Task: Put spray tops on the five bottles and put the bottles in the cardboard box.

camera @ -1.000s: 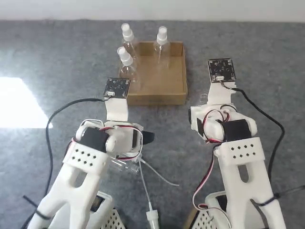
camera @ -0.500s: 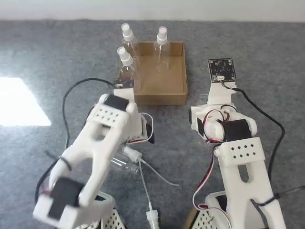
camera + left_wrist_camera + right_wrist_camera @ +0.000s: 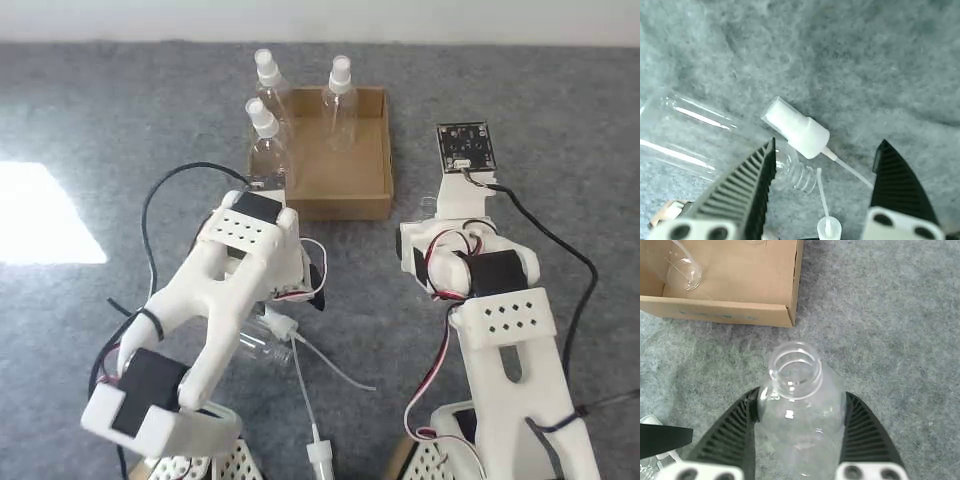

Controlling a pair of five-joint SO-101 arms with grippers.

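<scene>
My right gripper (image 3: 802,399) is shut on an upright clear bottle (image 3: 801,427) with an open neck, just in front of the cardboard box (image 3: 730,310). Over a clear bottle (image 3: 690,145) lying on the table hangs my left gripper (image 3: 827,145), open. A white spray top (image 3: 797,131) with its thin tube lies at that bottle's neck. A second spray top (image 3: 829,229) lies close by. From above, the lying bottle (image 3: 255,345) and the first spray top (image 3: 280,325) sit beside the left arm. Three capped bottles (image 3: 262,130) stand at the box's (image 3: 370,160) left and far sides.
The second spray top (image 3: 320,460) lies near the table's front edge between the two arm bases, its tube pointing up toward the lying bottle. A black cable (image 3: 165,195) loops left of the left arm. Grey felt covers the table (image 3: 560,120).
The left arm has swung from a forward reach to a steep downward pose, bringing its gripper over the lying bottle and spray top. The right arm and its bottle have stayed still.
</scene>
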